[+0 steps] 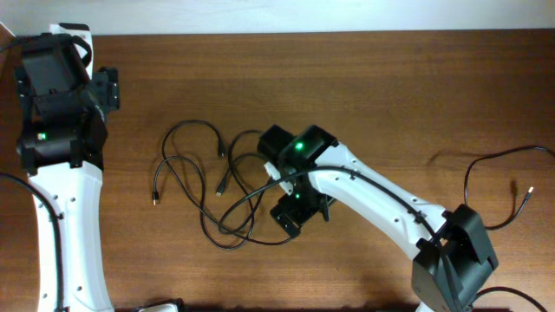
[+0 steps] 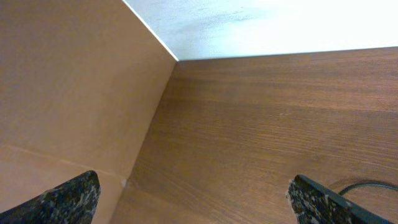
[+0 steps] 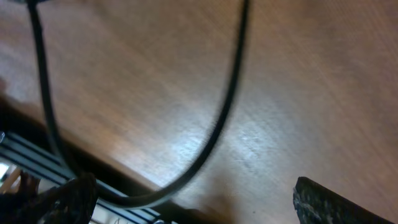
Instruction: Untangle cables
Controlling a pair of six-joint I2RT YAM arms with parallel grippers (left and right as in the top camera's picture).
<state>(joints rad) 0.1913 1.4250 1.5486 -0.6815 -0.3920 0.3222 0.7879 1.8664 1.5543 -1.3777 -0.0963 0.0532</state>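
Lying in loose, overlapping loops left of the table's (image 1: 390, 87) middle, the cables (image 1: 223, 184) form one tangle, with small plug ends pointing down and to the left. From overhead, the head of the right arm sits over the right edge of this tangle, and several strands pass under it. The right gripper (image 3: 193, 182) has its fingers (image 3: 336, 199) spread wide apart and clamps nothing. In the right wrist view, which is blurred, one black strand (image 3: 231, 93) curves down across the wood and swings in a loop between the two fingers. Whether it touches either of them cannot be told.

One more thin cord (image 1: 467, 184) lies by itself near the table's right edge, well apart from the tangle, with its plug tip (image 1: 529, 192) pointing up.

The left gripper (image 2: 194, 180) is held near the back left corner of the table, well away from the tangle. Its fingers (image 2: 68, 199) are also wide apart and hold nothing. In the left wrist view, only a short bit of black cable (image 2: 367, 185) shows at the lower right, just beside the right-hand finger.
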